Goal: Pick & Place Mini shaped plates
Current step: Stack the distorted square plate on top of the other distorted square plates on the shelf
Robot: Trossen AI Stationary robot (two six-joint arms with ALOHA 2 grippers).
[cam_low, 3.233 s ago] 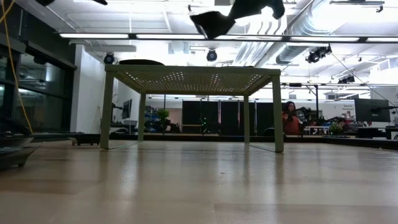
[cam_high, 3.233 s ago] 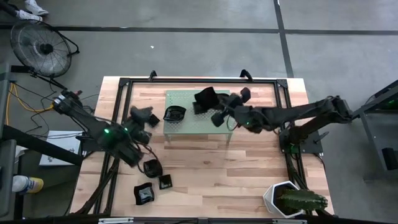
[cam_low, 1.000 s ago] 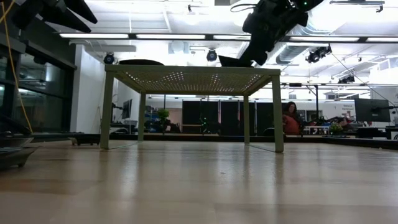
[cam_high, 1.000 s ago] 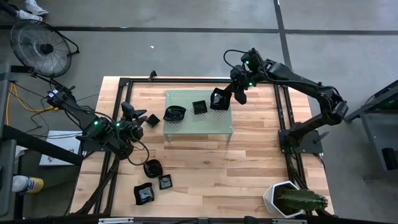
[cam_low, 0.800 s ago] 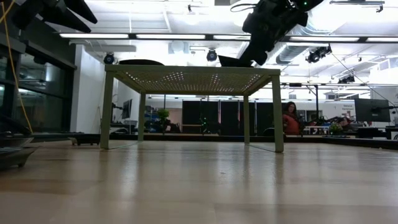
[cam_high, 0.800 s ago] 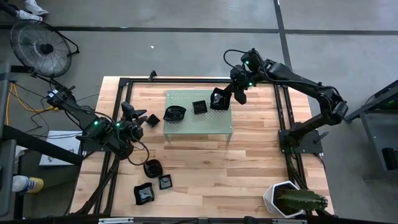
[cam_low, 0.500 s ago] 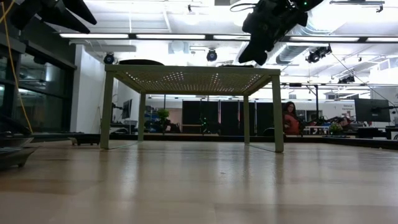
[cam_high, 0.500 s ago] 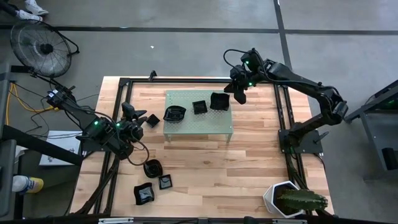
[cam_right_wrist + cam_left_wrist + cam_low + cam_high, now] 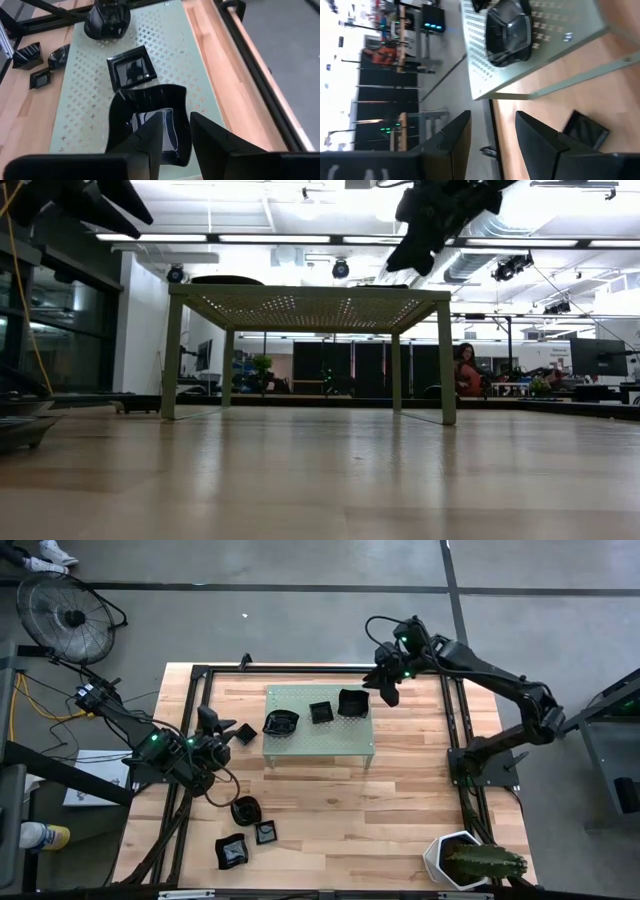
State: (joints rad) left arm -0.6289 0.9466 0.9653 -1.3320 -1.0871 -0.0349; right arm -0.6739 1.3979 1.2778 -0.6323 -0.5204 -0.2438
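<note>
A pale green perforated stand [image 9: 318, 740] carries three black plates: a rounded one [image 9: 281, 722], a small square one [image 9: 321, 712] and a wavy-edged one [image 9: 352, 702], [image 9: 150, 117], each resting flat on its base. My right gripper [image 9: 385, 692], [image 9: 176, 120] hovers open just above the wavy plate at the stand's far right corner, clear of it in the low view [image 9: 405, 262]. My left gripper [image 9: 213, 726], [image 9: 492, 117] is open, left of the stand. A square plate [image 9: 244, 732], [image 9: 585, 131] lies on the wood just beyond it.
Three more black plates [image 9: 245, 810], [image 9: 265, 832], [image 9: 232, 852] lie on the wood near the table's near left. A white hexagonal plant pot [image 9: 455, 858] stands at the near right corner. A black frame [image 9: 455, 710] runs round the table top.
My right gripper has let go of the wavy-edged plate, which it held tilted over the stand's far right corner. The plate now lies flat on the stand. The gripper has come down and drawn slightly toward the table's right.
</note>
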